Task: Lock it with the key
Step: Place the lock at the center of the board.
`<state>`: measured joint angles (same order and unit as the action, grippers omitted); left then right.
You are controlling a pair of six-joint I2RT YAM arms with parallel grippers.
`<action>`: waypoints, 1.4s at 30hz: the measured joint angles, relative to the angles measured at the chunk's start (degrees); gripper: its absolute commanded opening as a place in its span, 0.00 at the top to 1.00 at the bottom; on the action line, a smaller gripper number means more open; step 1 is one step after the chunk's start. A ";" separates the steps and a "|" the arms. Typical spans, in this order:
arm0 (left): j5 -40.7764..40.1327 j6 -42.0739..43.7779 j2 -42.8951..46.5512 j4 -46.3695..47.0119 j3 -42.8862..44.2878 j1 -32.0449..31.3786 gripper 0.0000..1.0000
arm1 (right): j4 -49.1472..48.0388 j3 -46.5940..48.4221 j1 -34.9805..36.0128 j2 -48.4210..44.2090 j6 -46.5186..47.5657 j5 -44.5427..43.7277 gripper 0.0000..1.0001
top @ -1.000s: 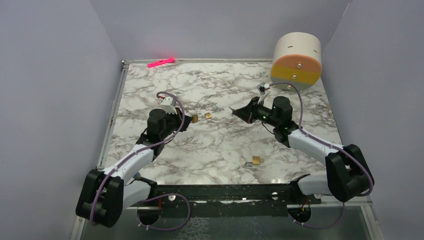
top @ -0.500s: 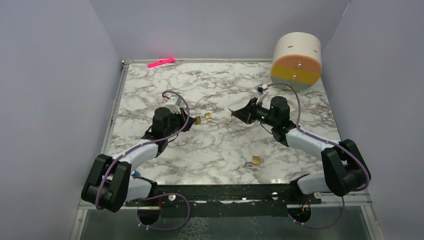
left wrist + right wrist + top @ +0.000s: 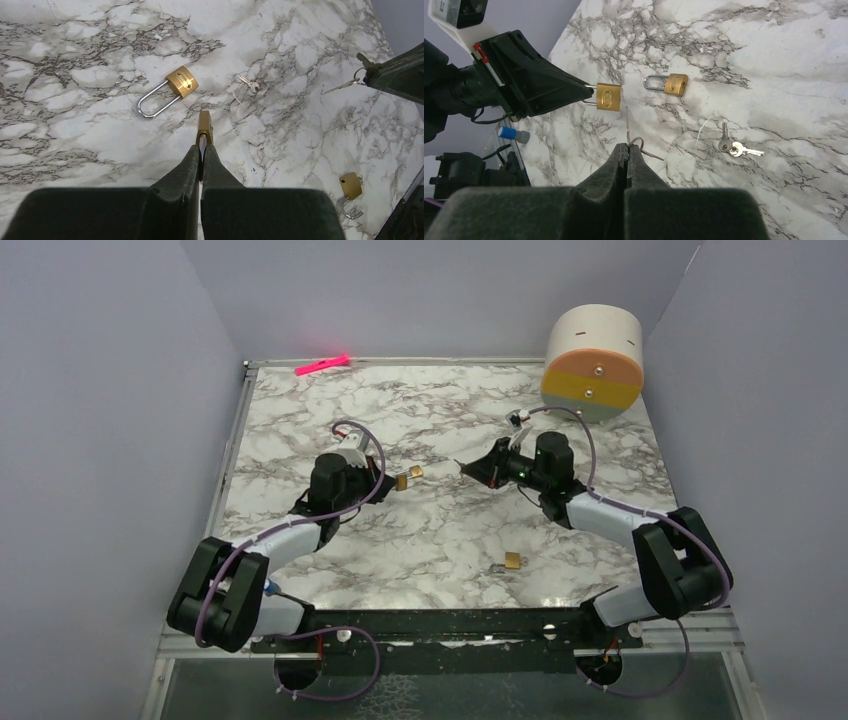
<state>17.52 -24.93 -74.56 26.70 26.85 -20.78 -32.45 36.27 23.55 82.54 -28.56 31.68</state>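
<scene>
The key (image 3: 627, 127), a thin silver blade on a wire ring, juts from the right gripper (image 3: 626, 148), whose jaws are pressed together on it. Its tip is aimed toward the held padlock (image 3: 608, 96) just ahead, apparently ready for the keyway. The left gripper (image 3: 202, 146) is pinched on that padlock's shackle and offers the brass body toward the key.

There are 3 padlocks: 1 held, a second padlock (image 3: 669, 84) lying just beyond it, and a third padlock (image 3: 512, 561) nearer the table's front edge. There are at least 4 keys: 1 held, 2 loose keys (image 3: 731, 146) on the marble table (image 3: 300, 410) near the right gripper's tip, and 1 at the third padlock.
</scene>
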 measured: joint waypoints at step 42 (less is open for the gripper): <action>2.89 1.20 -13.66 1.68 4.66 -4.98 1.00 | 5.99 9.66 1.75 21.03 1.68 3.10 0.99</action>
<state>20.40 -23.73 -88.23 28.38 31.51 -25.76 -26.46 45.93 25.30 103.57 -26.87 34.79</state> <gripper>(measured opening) 0.014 0.014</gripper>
